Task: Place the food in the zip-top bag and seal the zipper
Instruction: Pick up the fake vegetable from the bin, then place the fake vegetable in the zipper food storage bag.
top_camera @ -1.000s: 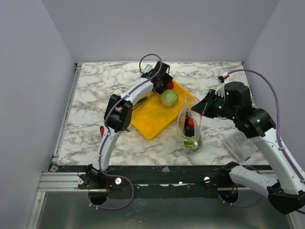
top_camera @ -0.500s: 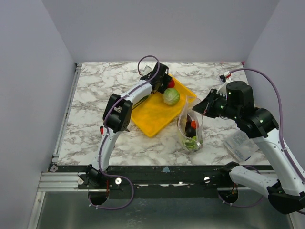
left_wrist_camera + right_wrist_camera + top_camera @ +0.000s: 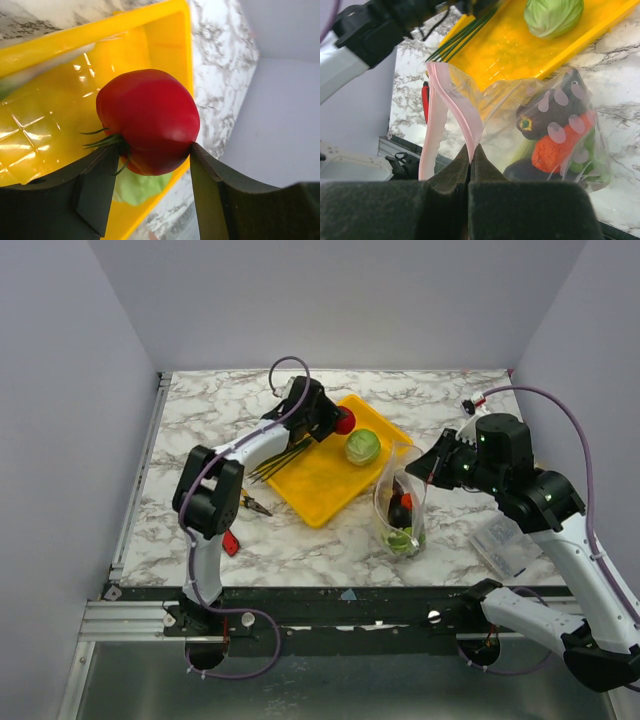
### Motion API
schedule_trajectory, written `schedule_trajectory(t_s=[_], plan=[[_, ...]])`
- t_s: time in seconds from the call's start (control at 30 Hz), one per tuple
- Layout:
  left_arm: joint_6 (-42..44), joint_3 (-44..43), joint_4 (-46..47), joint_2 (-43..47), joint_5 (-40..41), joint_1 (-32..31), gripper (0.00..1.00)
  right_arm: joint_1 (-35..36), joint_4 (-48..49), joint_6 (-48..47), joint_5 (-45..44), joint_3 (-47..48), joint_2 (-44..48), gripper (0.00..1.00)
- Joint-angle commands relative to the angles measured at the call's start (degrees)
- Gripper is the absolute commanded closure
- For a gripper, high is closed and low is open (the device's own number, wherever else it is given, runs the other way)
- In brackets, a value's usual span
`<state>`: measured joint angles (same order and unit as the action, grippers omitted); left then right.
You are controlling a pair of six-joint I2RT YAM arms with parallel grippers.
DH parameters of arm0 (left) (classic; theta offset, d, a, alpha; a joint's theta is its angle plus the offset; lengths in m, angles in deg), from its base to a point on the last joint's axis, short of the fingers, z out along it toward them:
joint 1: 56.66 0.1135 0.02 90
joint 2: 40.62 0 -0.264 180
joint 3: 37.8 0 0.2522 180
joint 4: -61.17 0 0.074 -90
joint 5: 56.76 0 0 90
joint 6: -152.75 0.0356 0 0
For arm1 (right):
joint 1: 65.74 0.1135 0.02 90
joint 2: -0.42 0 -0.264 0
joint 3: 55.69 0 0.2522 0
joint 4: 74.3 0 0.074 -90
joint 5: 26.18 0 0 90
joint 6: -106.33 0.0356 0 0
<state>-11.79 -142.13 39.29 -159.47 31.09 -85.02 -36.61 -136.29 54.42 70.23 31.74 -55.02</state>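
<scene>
My left gripper (image 3: 334, 421) (image 3: 152, 152) is shut on a red tomato (image 3: 345, 423) (image 3: 147, 117) over the far corner of the yellow tray (image 3: 325, 485) (image 3: 165, 30). A green cabbage (image 3: 363, 447) (image 3: 554, 15) and thin green onions (image 3: 280, 458) (image 3: 465, 32) lie on the tray. The zip-top bag (image 3: 398, 502) (image 3: 520, 100) stands open right of the tray, with purple eggplants (image 3: 547, 107), a red piece (image 3: 555, 150) and greens inside. My right gripper (image 3: 427, 468) (image 3: 471, 147) is shut on its pink zipper (image 3: 465, 115), holding the mouth up.
Yellow-handled pliers (image 3: 254, 505) and a red-handled tool (image 3: 229, 541) (image 3: 425, 97) lie left of the tray near the left arm. A small clear packet (image 3: 505, 545) rests at the near right. Walls close in on three sides.
The left jaws have closed on the tomato and carried it slightly left. The left elbow swung left, uncovering the pliers and the red tool. The right arm and bag stayed put.
</scene>
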Motion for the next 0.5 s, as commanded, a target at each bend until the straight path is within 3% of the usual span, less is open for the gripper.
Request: schedule_trajectory(t_s=[0.0, 0.33, 0.47], plan=[[6.04, 6.49, 5.57, 11.94, -8.68, 1.34, 1.0, -0.25, 1.83, 0.81, -1.41, -1.15, 1.14, 1.0], [13.43, 24.44, 9.23, 34.06, -31.62, 1.91, 1.0, -0.29, 3.3, 2.69, -2.2, -1.59, 1.97, 0.99], [17.38, 28.07, 5.8, 42.72, -37.04, 1.74, 1.0, -0.25, 3.79, 3.32, -1.98, -1.27, 1.51, 0.99]])
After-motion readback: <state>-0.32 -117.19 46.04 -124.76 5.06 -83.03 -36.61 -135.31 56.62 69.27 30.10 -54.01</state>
